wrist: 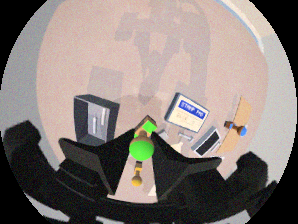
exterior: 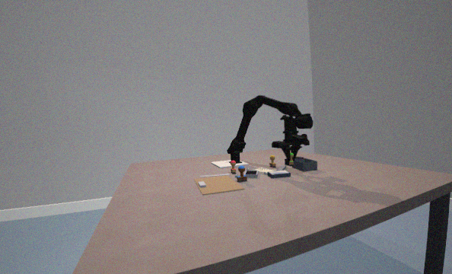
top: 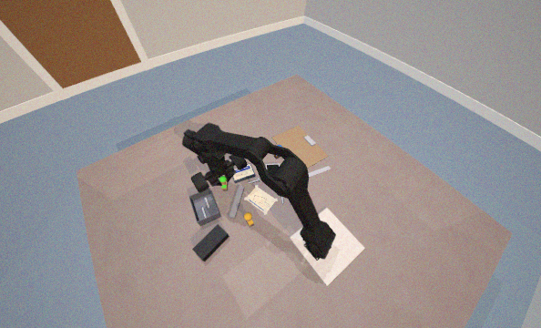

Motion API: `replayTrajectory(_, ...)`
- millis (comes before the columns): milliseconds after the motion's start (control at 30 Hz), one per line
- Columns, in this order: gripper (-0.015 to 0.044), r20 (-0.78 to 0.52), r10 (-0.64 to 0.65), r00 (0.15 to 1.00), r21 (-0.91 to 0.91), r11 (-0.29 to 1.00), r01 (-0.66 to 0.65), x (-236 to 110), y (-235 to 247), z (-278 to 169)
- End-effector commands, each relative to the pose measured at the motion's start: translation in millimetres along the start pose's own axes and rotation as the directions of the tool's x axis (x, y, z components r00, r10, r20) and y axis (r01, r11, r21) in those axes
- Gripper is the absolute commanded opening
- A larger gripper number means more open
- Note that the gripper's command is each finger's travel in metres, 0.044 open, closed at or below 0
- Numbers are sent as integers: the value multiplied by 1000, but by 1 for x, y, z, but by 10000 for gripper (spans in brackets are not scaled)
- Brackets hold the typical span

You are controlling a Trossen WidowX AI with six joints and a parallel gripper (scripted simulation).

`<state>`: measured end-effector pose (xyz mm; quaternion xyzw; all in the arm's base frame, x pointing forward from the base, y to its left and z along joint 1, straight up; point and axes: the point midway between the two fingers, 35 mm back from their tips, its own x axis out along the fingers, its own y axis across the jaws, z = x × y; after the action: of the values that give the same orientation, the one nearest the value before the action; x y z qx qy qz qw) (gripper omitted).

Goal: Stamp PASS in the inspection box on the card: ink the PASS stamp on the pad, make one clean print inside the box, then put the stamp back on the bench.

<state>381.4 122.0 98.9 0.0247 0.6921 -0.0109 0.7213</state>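
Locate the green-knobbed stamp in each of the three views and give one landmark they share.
Top: green-knobbed stamp left of center, under the gripper, which is shut on it.
Exterior: small green spot right of center, below the wrist.
Wrist: green knob at center, between the fingers.
Shared landmark: open dark tray beside it.
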Motion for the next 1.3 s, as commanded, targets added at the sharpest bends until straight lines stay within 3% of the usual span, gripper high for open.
replayTrajectory(0,0,2,-1,1000,-1,1000,1,-3,0,1)
replayTrajectory(1267,0,2,-1,1000,-1,1000,1,-21,0,0)
